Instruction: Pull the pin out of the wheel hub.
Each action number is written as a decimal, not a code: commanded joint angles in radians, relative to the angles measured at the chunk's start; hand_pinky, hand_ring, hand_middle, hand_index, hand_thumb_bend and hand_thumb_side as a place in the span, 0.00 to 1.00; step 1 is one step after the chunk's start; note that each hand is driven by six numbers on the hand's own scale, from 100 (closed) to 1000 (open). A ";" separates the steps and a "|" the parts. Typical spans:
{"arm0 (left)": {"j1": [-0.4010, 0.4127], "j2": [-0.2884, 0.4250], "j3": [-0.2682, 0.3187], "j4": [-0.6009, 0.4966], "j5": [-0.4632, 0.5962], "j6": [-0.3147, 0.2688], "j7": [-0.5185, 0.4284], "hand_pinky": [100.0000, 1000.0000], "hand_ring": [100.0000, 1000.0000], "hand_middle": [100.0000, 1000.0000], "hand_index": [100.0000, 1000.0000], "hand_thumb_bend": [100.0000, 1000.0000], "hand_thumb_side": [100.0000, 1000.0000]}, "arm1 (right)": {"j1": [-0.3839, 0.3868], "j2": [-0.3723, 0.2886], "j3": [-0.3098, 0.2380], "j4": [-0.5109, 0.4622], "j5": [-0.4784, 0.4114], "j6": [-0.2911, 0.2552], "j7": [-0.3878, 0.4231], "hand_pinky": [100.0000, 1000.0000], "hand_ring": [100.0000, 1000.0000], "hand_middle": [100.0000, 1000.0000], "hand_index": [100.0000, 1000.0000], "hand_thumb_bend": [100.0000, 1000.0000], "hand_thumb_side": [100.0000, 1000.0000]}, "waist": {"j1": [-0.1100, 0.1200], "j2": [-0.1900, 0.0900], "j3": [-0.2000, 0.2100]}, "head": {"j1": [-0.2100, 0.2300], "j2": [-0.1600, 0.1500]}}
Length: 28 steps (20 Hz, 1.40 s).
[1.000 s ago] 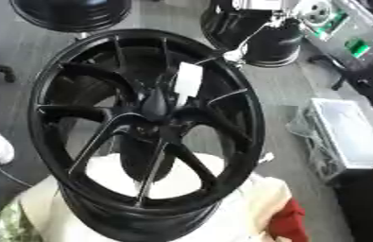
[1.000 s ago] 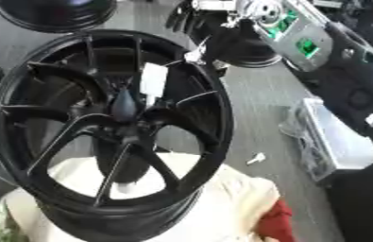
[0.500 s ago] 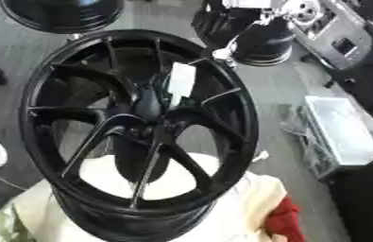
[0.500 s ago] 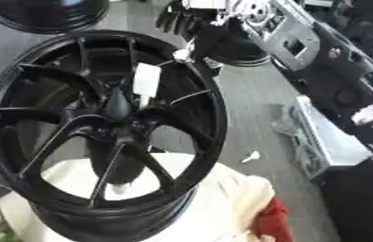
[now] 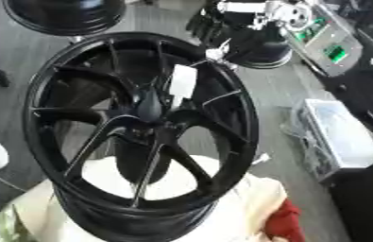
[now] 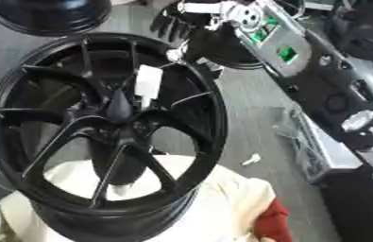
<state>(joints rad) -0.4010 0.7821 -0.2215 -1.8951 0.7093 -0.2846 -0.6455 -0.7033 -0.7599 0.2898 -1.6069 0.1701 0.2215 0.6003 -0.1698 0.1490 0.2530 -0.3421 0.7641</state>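
Large glossy black multi-spoke wheel rim (image 5: 139,127) fills centre, resting on cream cloth (image 5: 247,208). Dark pointed pin (image 5: 149,105) stands in hub centre; white rectangular tag (image 5: 182,85) just beside it at 1 o'clock. Right hand (image 5: 214,21), black fingers, hangs at 1 o'clock above rim edge; cannot tell how wide. Left hand unseen.

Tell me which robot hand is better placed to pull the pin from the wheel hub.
Right: the right robot hand is at the far rim of the wheel, beside a small pale piece there. The left robot hand shows in neither view.
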 commanded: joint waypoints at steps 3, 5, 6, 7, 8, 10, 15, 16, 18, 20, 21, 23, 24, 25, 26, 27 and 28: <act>-0.003 0.012 0.016 0.002 -0.005 0.005 0.000 0.75 0.97 0.83 0.81 0.00 0.56 | -0.009 -0.018 -0.043 -0.040 -0.054 0.009 0.000 0.79 0.72 0.71 0.83 0.02 0.13 | 0.007 -0.020 -0.001 | 0.008 0.006; 0.001 0.011 0.016 0.005 -0.012 0.006 -0.002 0.75 0.97 0.83 0.81 0.00 0.56 | -0.007 -0.019 -0.052 -0.062 -0.082 0.011 -0.008 0.78 0.72 0.70 0.82 0.05 0.19 | 0.007 -0.019 -0.001 | 0.008 0.006; 0.002 0.010 0.016 0.007 -0.015 0.007 -0.003 0.75 0.97 0.83 0.81 0.00 0.56 | -0.006 -0.022 -0.052 -0.073 -0.096 0.013 -0.008 0.78 0.72 0.70 0.82 0.00 0.19 | 0.006 -0.019 -0.001 | 0.008 0.006; 0.002 0.009 0.016 0.009 -0.017 0.007 -0.003 0.75 0.97 0.83 0.81 0.00 0.56 | -0.004 -0.024 -0.050 -0.085 -0.108 0.014 -0.003 0.78 0.72 0.70 0.83 0.01 0.18 | 0.006 -0.019 0.000 | 0.008 0.006; 0.003 0.009 0.017 0.011 -0.019 0.007 -0.003 0.75 0.97 0.83 0.81 0.00 0.56 | -0.002 -0.026 -0.050 -0.095 -0.117 0.016 0.001 0.78 0.72 0.70 0.83 0.01 0.18 | 0.006 -0.019 -0.001 | 0.008 0.006; 0.005 0.010 0.017 0.012 -0.022 0.005 -0.004 0.75 0.97 0.83 0.81 0.00 0.56 | 0.004 -0.032 -0.044 -0.112 -0.124 0.016 0.018 0.79 0.73 0.71 0.83 0.17 0.22 | 0.005 -0.018 -0.001 | 0.011 0.006; 0.014 0.015 0.021 0.014 -0.027 -0.002 -0.003 0.75 0.97 0.83 0.81 0.00 0.56 | 0.009 -0.034 -0.043 -0.128 -0.103 0.021 0.037 0.79 0.74 0.71 0.82 0.23 0.37 | 0.007 -0.019 0.001 | 0.010 0.006; 0.015 0.016 0.022 0.014 -0.027 -0.004 -0.002 0.75 0.97 0.83 0.81 0.00 0.56 | 0.011 -0.033 -0.042 -0.130 -0.102 0.022 0.040 0.79 0.74 0.71 0.82 0.23 0.38 | 0.007 -0.020 0.002 | 0.009 0.006; 0.016 0.017 0.022 0.015 -0.028 -0.005 -0.002 0.75 0.97 0.83 0.81 0.00 0.56 | 0.013 -0.031 -0.039 -0.132 -0.097 0.028 0.042 0.80 0.74 0.71 0.82 0.24 0.40 | 0.006 -0.020 0.003 | 0.009 0.006; 0.019 0.018 0.022 0.015 -0.030 -0.005 -0.002 0.75 0.97 0.83 0.81 0.00 0.56 | 0.016 -0.030 -0.036 -0.132 -0.089 0.033 0.040 0.80 0.75 0.72 0.82 0.26 0.43 | 0.006 -0.022 0.005 | 0.008 0.006; 0.020 0.019 0.022 0.016 -0.031 -0.006 -0.002 0.75 0.97 0.82 0.81 0.00 0.56 | 0.018 -0.030 -0.032 -0.129 -0.083 0.035 0.041 0.80 0.75 0.72 0.82 0.27 0.45 | 0.005 -0.022 0.005 | 0.007 0.006; 0.021 0.020 0.022 0.017 -0.033 -0.006 -0.003 0.75 0.97 0.82 0.81 0.00 0.56 | 0.022 -0.027 -0.023 -0.118 -0.069 0.039 0.047 0.81 0.75 0.72 0.82 0.28 0.47 | 0.004 -0.023 0.007 | 0.004 0.006; 0.022 0.021 0.022 0.017 -0.034 -0.007 -0.003 0.75 0.97 0.82 0.81 0.00 0.56 | 0.023 -0.025 -0.020 -0.111 -0.059 0.039 0.049 0.81 0.76 0.73 0.82 0.29 0.48 | 0.003 -0.023 0.007 | 0.003 0.006; 0.023 0.022 0.022 0.018 -0.035 -0.007 -0.004 0.75 0.97 0.82 0.81 0.00 0.56 | 0.025 -0.021 -0.018 -0.103 -0.049 0.038 0.050 0.81 0.76 0.73 0.82 0.30 0.49 | 0.002 -0.023 0.008 | 0.001 0.006; 0.024 0.023 0.023 0.018 -0.037 -0.008 -0.004 0.75 0.97 0.82 0.81 0.00 0.56 | 0.027 -0.017 -0.017 -0.096 -0.038 0.035 0.051 0.81 0.76 0.73 0.82 0.33 0.51 | 0.002 -0.023 0.008 | 0.000 0.006; 0.025 0.024 0.023 0.018 -0.038 -0.010 -0.004 0.75 0.97 0.82 0.81 0.00 0.56 | 0.029 -0.014 -0.015 -0.090 -0.028 0.030 0.052 0.81 0.77 0.73 0.82 0.35 0.52 | 0.001 -0.022 0.008 | -0.001 0.006; 0.025 0.025 0.023 0.018 -0.040 -0.011 -0.004 0.75 0.97 0.82 0.81 0.00 0.56 | 0.031 -0.010 -0.013 -0.085 -0.020 0.025 0.055 0.82 0.77 0.73 0.82 0.37 0.52 | 0.000 -0.021 0.009 | -0.002 0.006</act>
<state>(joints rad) -0.3694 0.7784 -0.2127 -1.8681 0.6760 -0.2906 -0.6496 -0.6618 -0.7526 0.2849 -1.6952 0.1351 0.2523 0.6527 -0.1775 0.1447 0.2614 -0.3402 0.7642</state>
